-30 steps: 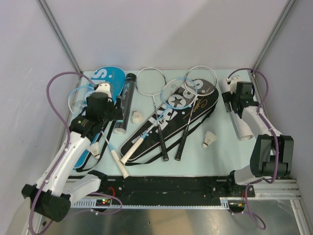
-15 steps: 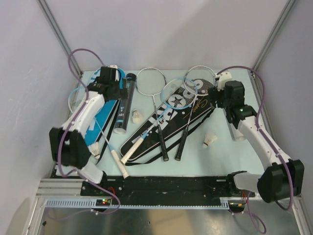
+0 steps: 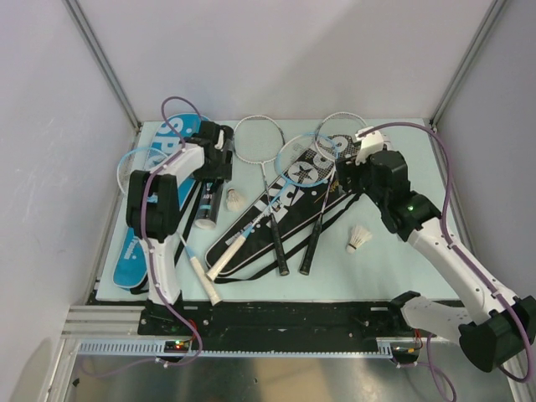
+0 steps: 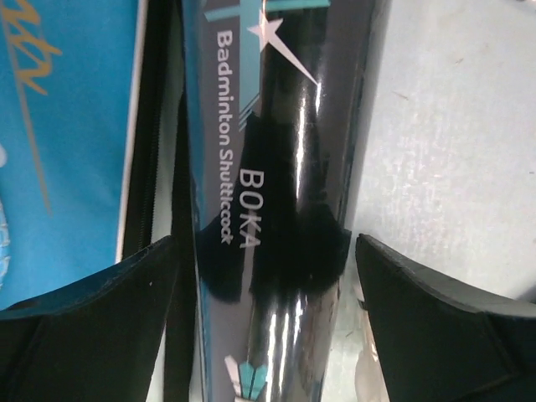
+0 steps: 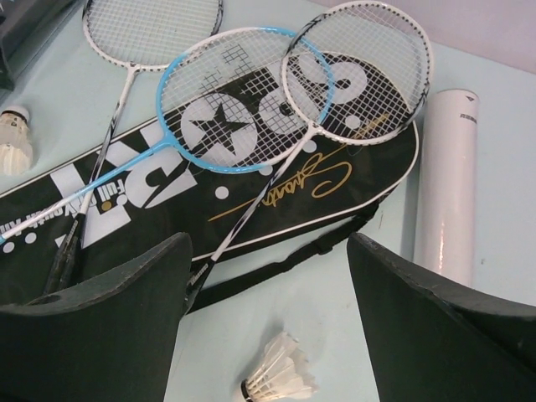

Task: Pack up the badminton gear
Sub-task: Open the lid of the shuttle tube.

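The black shuttle tube lies on the surface at the far left, running near to far just beside the right edge of the blue bag. A second ago my left arm hung nearer, over that bag. It has since swung to the far side, and my left claw now straddles the tube, jaws closing with a thin gap on each side. I judge this tube my first pick, and only the squeeze is missing. My right arm has left the white tube at the far right and moved left. My right claw, spread wide and gripping nothing, now looks down on the rackets crossed over the black bag, with a shuttlecock near it. Nothing is packed yet: both bags lie flat and the rackets are still on top, so this is positioning, not progress.
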`<state>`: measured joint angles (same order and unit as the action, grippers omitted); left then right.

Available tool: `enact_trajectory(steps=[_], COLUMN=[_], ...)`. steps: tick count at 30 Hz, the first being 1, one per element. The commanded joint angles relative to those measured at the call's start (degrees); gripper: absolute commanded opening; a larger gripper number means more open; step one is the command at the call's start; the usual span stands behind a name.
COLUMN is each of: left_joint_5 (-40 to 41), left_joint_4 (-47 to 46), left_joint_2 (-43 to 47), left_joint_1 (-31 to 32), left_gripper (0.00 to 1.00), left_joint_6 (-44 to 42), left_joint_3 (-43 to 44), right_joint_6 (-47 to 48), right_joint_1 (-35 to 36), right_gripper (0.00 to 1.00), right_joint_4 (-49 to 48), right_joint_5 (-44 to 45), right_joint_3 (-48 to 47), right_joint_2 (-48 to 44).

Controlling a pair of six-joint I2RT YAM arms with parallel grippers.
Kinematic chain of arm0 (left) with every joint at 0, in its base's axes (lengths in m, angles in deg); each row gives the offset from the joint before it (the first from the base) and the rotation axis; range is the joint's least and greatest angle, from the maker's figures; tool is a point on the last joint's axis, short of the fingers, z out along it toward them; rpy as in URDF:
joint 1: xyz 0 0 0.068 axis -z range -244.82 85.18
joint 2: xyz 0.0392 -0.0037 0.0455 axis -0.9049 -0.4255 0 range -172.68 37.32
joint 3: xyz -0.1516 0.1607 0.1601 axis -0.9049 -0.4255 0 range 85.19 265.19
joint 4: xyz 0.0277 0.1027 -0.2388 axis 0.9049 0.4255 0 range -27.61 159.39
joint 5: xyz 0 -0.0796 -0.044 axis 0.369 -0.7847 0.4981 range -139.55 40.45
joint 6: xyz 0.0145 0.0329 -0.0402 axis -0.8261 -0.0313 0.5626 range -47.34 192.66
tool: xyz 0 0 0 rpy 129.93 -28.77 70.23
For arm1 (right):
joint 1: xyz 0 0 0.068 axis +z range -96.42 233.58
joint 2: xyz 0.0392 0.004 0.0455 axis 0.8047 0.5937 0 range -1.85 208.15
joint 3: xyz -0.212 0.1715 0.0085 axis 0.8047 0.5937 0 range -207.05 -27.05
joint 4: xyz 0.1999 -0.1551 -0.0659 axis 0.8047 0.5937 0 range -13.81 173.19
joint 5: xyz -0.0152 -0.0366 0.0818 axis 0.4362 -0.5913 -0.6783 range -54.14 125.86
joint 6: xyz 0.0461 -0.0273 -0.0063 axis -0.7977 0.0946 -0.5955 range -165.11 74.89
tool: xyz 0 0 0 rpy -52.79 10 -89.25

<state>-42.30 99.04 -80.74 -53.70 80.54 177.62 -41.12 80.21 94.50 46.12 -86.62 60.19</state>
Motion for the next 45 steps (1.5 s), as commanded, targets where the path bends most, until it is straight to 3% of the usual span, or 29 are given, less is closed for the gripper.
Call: enact_trajectory(steps=[1, 4, 6, 18, 26, 32, 39, 45], left_joint_5=[-1.44, -2.49, -2.63, -6.31, -19.9, -26.03, -33.32, -41.08], left_joint_4=[-0.24, -0.21, -0.18, 0.11, -0.07, -2.64, -6.05, -7.05], left_joint_2=[-1.78, -1.58, -0.24, 20.6, 34.1, 41.9, 51.47, 58.29], left_joint_1=[-0.26, -0.29, -0.3, -0.22, 0.39, 5.37, 10.33, 10.59], left_gripper=[0.85, 0.67, 0.62, 0.53, 0.51, 0.51, 0.48, 0.47], left_joint_6=[-0.96, -0.87, -0.85, -3.71, 3.24, 4.78, -4.33, -16.81], left_joint_3=[3.16, 3.27, 3.33, -0.24, -4.93, -10.35, -21.72, -30.07], right_joint_6=[-1.1, -1.22, -1.47, -8.74, -15.25, -21.14, -26.01, -36.09], right_joint_1=[0.9, 0.99, 1.08, 1.55, 1.56, 2.48, -1.71, -14.64], right_gripper=[0.8, 0.8, 0.8, 0.79, 0.78, 0.79, 0.79, 0.73], right_joint_4=[-2.68, -3.17, -3.47, -5.02, -9.97, -16.6, -20.32, -19.8], right_joint_5=[1.38, 1.25, 1.05, -3.89, -15.08, -22.52, -28.85, -50.17], right_joint_3=[0.74, 0.78, 0.8, 0.7, 0.81, 1.22, 0.19, -1.89], right_joint_2=[-0.07, -0.1, -0.3, -2.82, -4.36, -3.47, -5.5, -5.5])
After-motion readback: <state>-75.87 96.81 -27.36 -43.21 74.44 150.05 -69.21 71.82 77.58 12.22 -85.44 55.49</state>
